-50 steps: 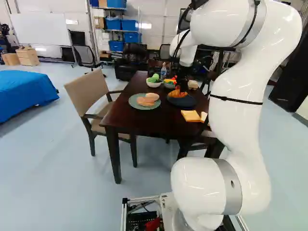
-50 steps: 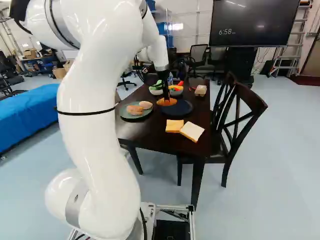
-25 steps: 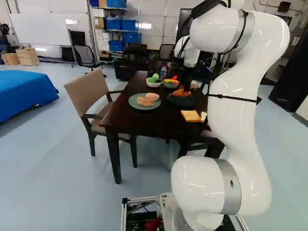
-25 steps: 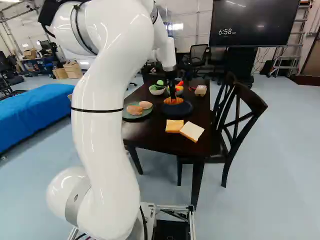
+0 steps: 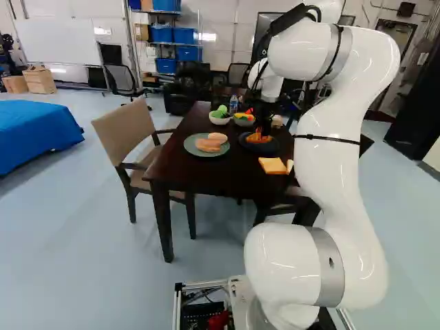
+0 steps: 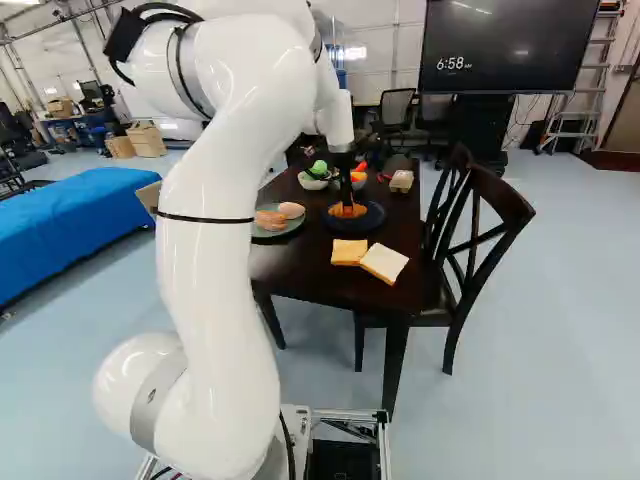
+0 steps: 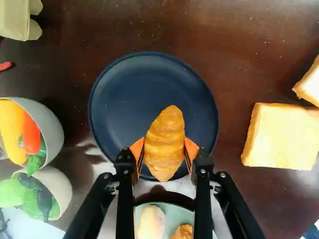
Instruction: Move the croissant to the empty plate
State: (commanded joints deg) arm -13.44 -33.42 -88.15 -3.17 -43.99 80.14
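One black gripper is holding one croissant over one dark blue plate. In the wrist view, its two fingers are standing partly apart, just as wide as the croissant, and the two orange pads are pressing on it from both sides. The croissant is sitting above the part of the plate nearest the fingers, and I cannot tell if its bottom is touching. Nothing else is lying on that plate.

One green plate is lying near it on the one brown table, and in the wrist view two pieces of food are showing on it. Two bowls are standing close together: one bowl is holding yellow, orange and green food, and the other bowl is holding green food. Two slices of bread are lying side by side. One bottle is standing by the bowls. One tan chair is standing beside the table, and two dark chairs are standing across from it.
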